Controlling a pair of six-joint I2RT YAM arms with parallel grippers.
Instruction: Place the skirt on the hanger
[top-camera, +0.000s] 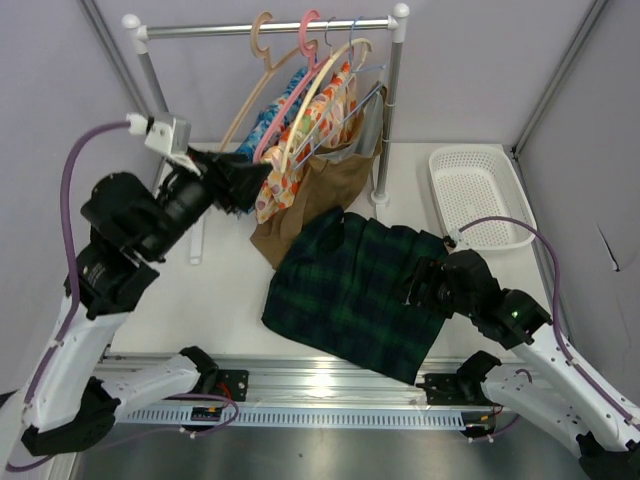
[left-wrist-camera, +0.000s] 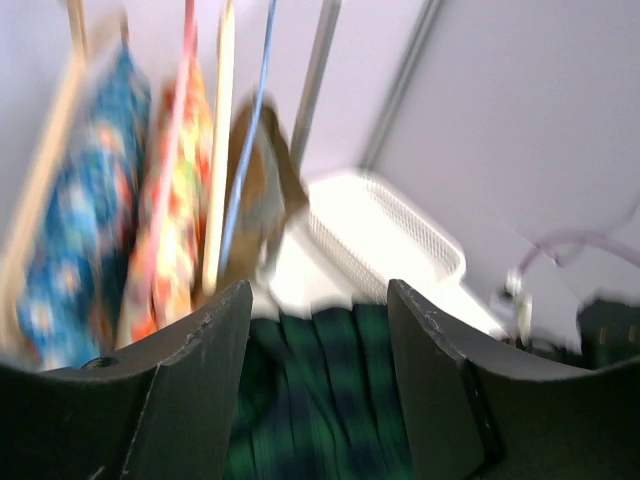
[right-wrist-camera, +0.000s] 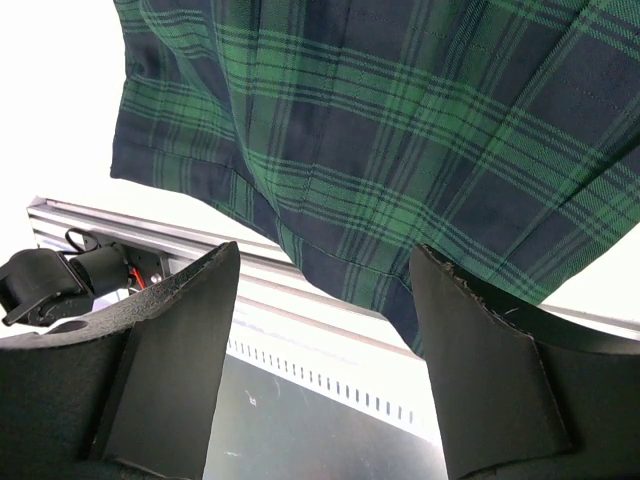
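Note:
The dark green and navy plaid skirt (top-camera: 350, 290) lies spread flat on the white table, its near hem reaching the front rail. The cream hanger (top-camera: 318, 100) hangs on the rack among other hangers. My left gripper (top-camera: 258, 185) is raised beside the hanging clothes, open and empty. In its blurred wrist view the cream hanger (left-wrist-camera: 220, 150) is at upper left and the skirt (left-wrist-camera: 320, 400) lies beyond the left gripper (left-wrist-camera: 318, 300). My right gripper (top-camera: 420, 280) hovers at the skirt's right edge. In its wrist view the right gripper (right-wrist-camera: 325, 265) stands open over the skirt (right-wrist-camera: 400, 130) hem, holding nothing.
A clothes rack (top-camera: 270, 28) at the back carries a tan hanger (top-camera: 245, 95), a pink hanger (top-camera: 290, 90), floral garments (top-camera: 290, 160) and a brown garment (top-camera: 320, 195). A white basket (top-camera: 478, 195) sits at the back right. The aluminium rail (top-camera: 330, 385) runs along the front edge.

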